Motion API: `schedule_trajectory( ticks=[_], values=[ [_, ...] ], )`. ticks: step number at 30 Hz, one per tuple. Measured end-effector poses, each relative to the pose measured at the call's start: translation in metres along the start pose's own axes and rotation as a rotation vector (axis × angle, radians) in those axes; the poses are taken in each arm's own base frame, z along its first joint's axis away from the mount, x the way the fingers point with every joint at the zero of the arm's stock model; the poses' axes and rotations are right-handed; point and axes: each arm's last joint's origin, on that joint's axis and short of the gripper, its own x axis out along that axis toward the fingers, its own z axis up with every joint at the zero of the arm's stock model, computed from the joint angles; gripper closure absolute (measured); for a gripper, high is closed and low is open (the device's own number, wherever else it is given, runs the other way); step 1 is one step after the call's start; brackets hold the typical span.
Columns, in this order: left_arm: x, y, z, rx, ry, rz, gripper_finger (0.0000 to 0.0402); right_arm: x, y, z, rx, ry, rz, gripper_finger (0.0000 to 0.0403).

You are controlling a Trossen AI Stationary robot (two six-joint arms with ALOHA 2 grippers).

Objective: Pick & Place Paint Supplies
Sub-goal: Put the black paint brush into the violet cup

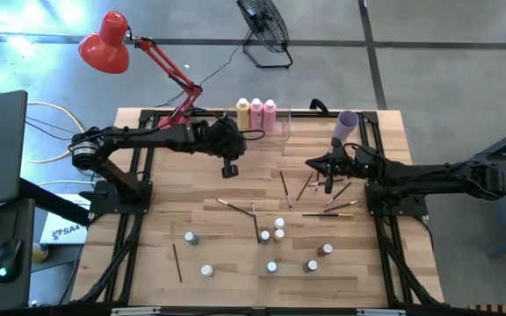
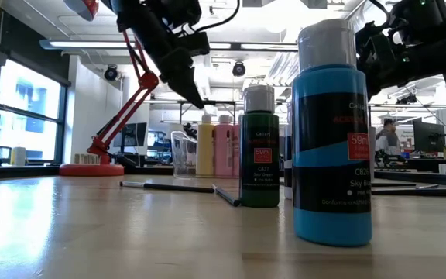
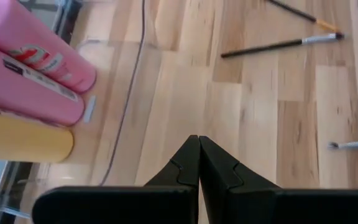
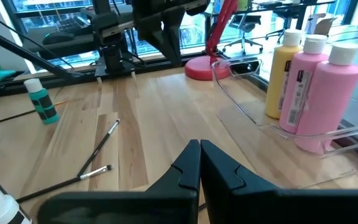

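Three tall paint bottles, one yellow-orange (image 1: 242, 112) and two pink (image 1: 263, 112), stand in a clear bin (image 1: 284, 123) at the table's far edge. Several tiny white-capped bottles (image 1: 278, 230) stand upright on the near half of the table. Among and beyond them, thin paintbrushes (image 1: 285, 189) lie flat. My left gripper (image 1: 229, 171) hangs shut and empty above the table, just near-left of the bin; its wrist view shows its tips (image 3: 199, 140) over bare wood beside the pink bottles (image 3: 36, 81). My right gripper (image 1: 313, 163) is shut and empty above the brushes, right of centre.
A lilac cup (image 1: 347, 123) stands at the far right, and a red desk lamp (image 1: 105, 42) reaches in from the far left. Black frame rails (image 1: 139, 202) run along both sides. In the low view, a green bottle (image 2: 259, 147) and a blue bottle (image 2: 331, 132) stand close to the near edge.
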Motion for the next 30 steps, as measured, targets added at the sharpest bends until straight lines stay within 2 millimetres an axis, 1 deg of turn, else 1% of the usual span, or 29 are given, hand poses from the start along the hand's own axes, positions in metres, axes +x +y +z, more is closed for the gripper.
schedule_trajectory(
  ticks=[6,11,13,16,20,23,25,28,30],
  values=[
    [0.000,0.001,0.004,-0.023,-0.045,0.011,0.0402,0.000,0.000,0.000,0.000,-0.005,0.002,0.0401],
    [0.000,0.002,0.008,-0.095,-0.087,0.016,0.0402,0.000,0.000,0.000,0.000,-0.004,0.002,0.0401],
    [-0.001,0.002,0.010,-0.091,-0.104,0.008,0.0402,0.000,0.000,0.000,0.000,-0.002,0.002,0.0401],
    [-0.012,0.002,0.015,-0.043,-0.166,-0.025,0.0402,0.000,0.000,0.000,0.000,0.001,-0.002,0.0401],
    [-0.036,0.003,0.021,0.036,-0.262,-0.050,0.0402,0.000,0.000,0.000,0.000,0.003,-0.003,0.0401],
    [-0.054,0.003,0.015,0.046,-0.307,-0.043,0.0402,0.000,0.000,0.000,0.000,0.004,-0.003,0.0401],
    [-0.064,0.001,0.006,0.046,-0.345,-0.033,0.0402,0.000,0.000,-0.001,0.000,0.007,-0.003,0.0401],
    [-0.069,-0.002,-0.012,0.032,-0.426,-0.019,0.0402,0.000,0.000,-0.001,0.000,0.010,-0.003,0.0401],
    [-0.069,-0.006,-0.023,0.029,-0.489,-0.040,0.0402,0.000,0.000,-0.001,-0.004,0.009,-0.004,0.0401]
  ],
)
